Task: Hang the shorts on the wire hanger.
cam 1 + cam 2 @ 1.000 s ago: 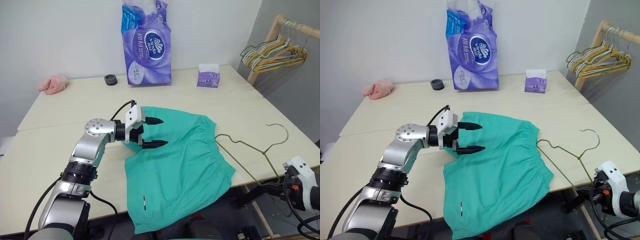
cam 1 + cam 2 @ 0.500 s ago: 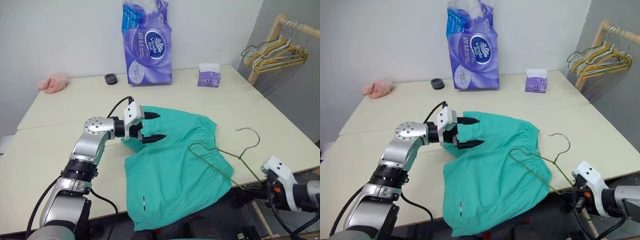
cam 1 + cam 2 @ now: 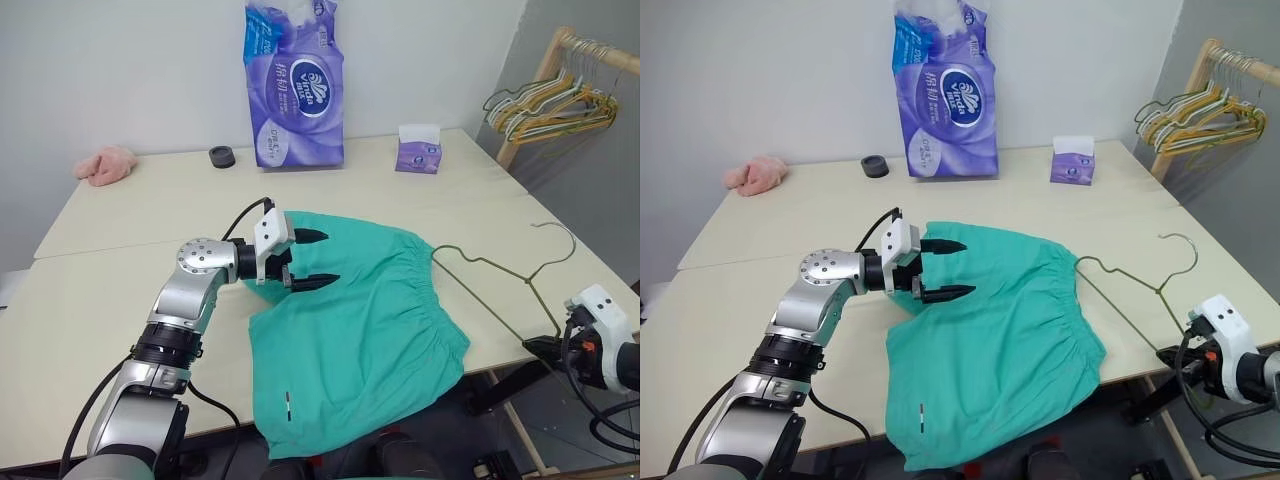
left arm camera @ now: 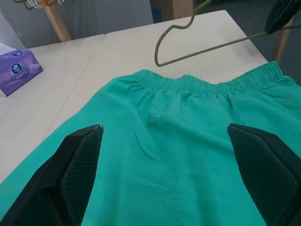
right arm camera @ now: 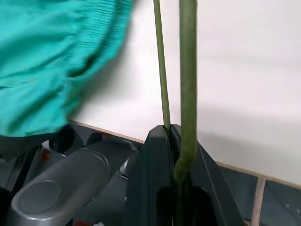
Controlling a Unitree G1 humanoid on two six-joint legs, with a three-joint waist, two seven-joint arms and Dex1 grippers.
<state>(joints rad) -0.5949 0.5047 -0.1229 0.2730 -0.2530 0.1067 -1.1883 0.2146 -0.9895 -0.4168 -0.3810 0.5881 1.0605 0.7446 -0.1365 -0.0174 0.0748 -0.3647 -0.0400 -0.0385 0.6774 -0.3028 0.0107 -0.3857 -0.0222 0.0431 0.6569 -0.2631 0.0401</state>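
Cream surface [image 3: 120, 230]: shorts [image 3: 350, 330] flat, waistband twd right claw [image 3: 540, 346], clamped on wire hanger [image 3: 500, 275] corner; left claw [image 3: 313, 257] open above cloth.

The teal-green shorts [image 3: 360, 340] lie spread flat on the table, their hem end overhanging its near edge. The olive wire hanger [image 3: 497, 282] is raised just beside their gathered waistband.

The scene is evenly and brightly lit; soft shadows are cast beneath the shorts [image 3: 350, 330]; the close wire hanger [image 5: 187, 84] is blurred
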